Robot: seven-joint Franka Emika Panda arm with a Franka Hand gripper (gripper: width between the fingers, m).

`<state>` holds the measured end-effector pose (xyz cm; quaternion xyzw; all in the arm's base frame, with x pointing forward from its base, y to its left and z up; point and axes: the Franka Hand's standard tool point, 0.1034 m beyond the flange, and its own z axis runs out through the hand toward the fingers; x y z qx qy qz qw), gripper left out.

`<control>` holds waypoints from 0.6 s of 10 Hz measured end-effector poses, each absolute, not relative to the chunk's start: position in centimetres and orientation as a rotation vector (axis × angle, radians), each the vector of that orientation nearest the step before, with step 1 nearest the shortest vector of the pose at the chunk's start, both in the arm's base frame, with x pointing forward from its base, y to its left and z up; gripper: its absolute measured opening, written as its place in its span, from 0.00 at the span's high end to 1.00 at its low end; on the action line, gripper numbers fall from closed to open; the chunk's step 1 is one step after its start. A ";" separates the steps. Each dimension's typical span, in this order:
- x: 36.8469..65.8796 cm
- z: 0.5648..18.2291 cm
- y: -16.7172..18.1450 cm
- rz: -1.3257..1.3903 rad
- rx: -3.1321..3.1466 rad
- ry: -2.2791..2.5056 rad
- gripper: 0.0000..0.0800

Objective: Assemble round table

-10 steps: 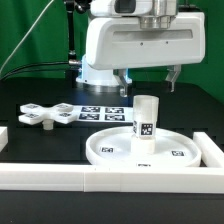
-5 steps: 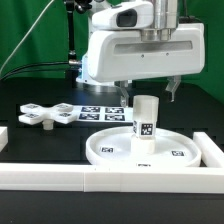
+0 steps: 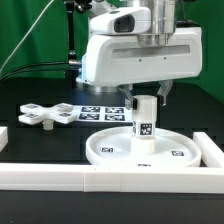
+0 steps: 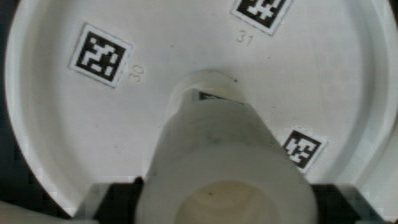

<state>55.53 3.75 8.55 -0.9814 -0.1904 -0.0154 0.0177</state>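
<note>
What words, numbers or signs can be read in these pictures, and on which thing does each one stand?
No words can be read, only numbers.
Disc, leg, foot, marker board: square tags, no words.
Small marks beside disc tags, wrist view: 30 and 31.

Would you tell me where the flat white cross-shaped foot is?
The flat white cross-shaped foot lies at the exterior view's left, beside the marker board.
</note>
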 end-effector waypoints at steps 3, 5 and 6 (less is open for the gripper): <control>55.5 8.5 3.8 -0.047 -3.055 -0.555 0.49; 55.5 8.5 3.9 -0.045 -3.074 -0.415 0.49; 55.5 8.5 3.9 -0.043 -3.084 -0.319 0.49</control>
